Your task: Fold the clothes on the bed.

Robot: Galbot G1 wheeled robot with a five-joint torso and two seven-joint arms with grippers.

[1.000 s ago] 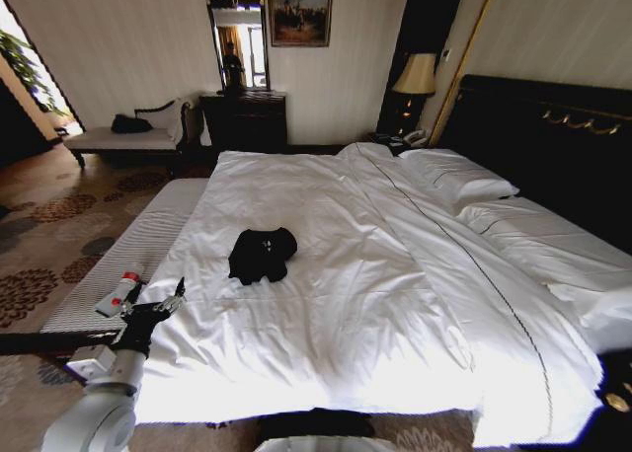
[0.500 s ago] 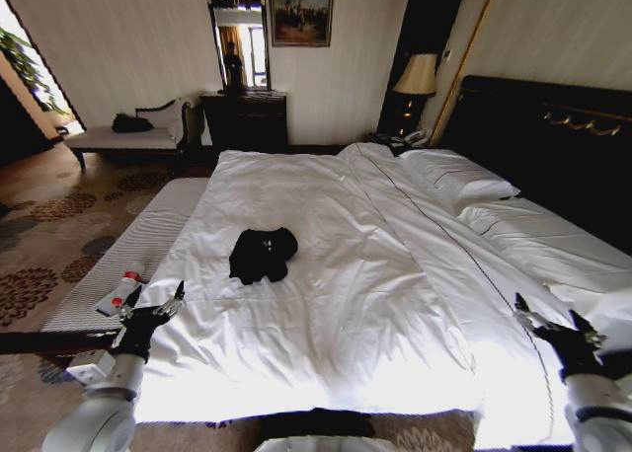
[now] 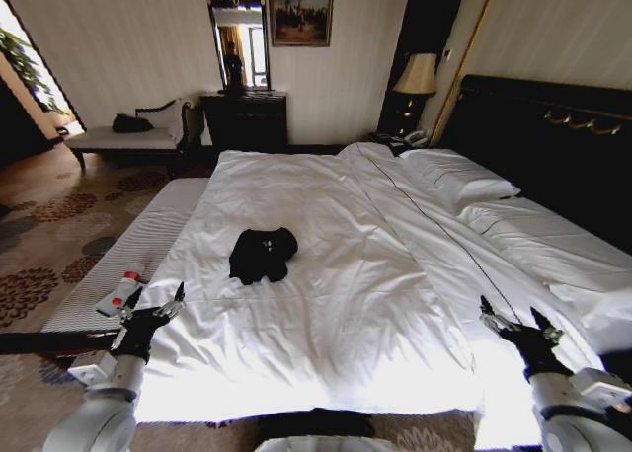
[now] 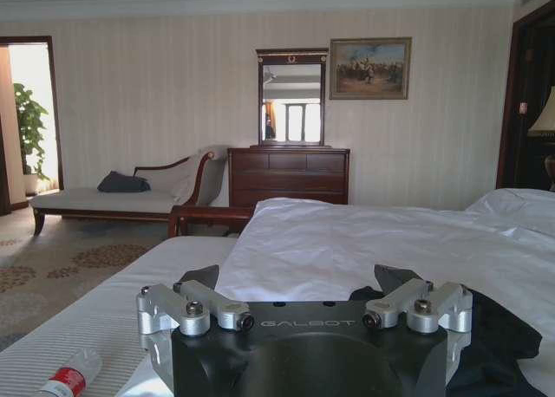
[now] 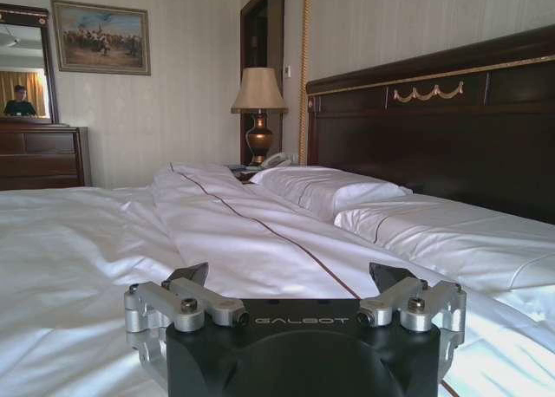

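Left claw [image 3: 150, 309]: I am holding it released, fingers spread, low over the near left edge of the bed [image 3: 326, 353], pointing toward the T-shirt so I can reach in from that side.

Right claw [image 3: 515, 324]: I am holding it released too, fingers apart, over the near right part of the bed, well apart from the T-shirt; two open claws suit a two-handed fold.

T-shirt [image 3: 263, 254]: black, lying in a crumpled heap on the white duvet, left of the bed's middle, touching neither claw. I judge it is needing spreading flat first.

Bench [image 3: 128, 264]: striped, lying alongside the bed on the left, carrying a bottle [image 3: 122, 288].
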